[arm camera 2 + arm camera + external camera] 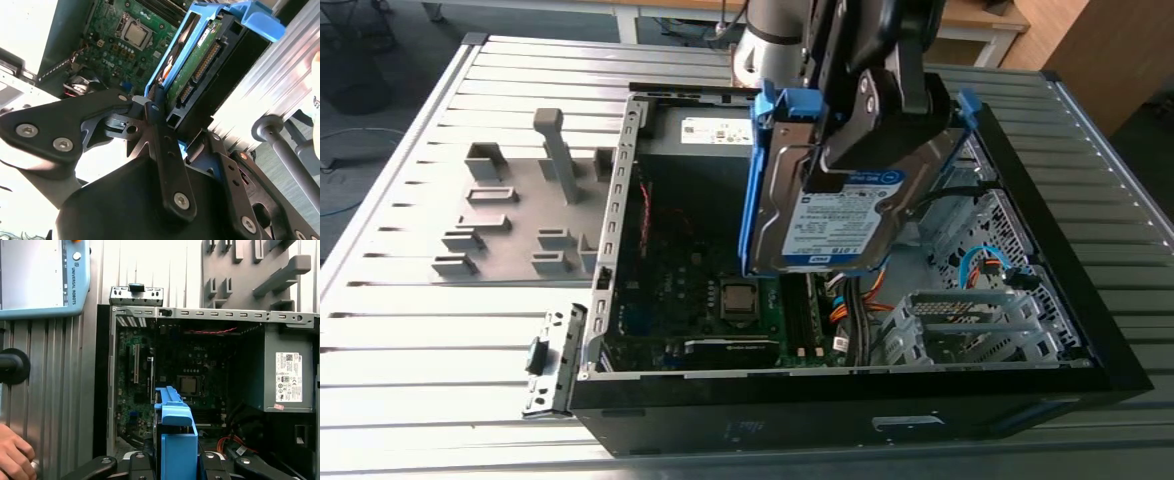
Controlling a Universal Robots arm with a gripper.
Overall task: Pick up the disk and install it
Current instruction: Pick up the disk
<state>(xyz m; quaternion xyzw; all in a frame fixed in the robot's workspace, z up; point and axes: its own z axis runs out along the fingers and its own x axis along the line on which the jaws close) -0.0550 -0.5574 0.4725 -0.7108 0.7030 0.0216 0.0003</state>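
Hand (865, 150) clamped on the disk (834, 225), centre of exterior view.
Pickup done; disk hangs over the open computer case (620, 250), not yet installed.

disk (834, 225): upper part hidden behind tool (851, 172) | hand (14, 460): cut off by frame edge

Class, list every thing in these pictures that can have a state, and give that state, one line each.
computer case: lying on its side, side panel off, open.
gripper: shut on the disk.
disk: on edge above the computer case, not yet installed.
processor: uncovered, no cooler on it.
power-supply box: mounted inside the computer case.
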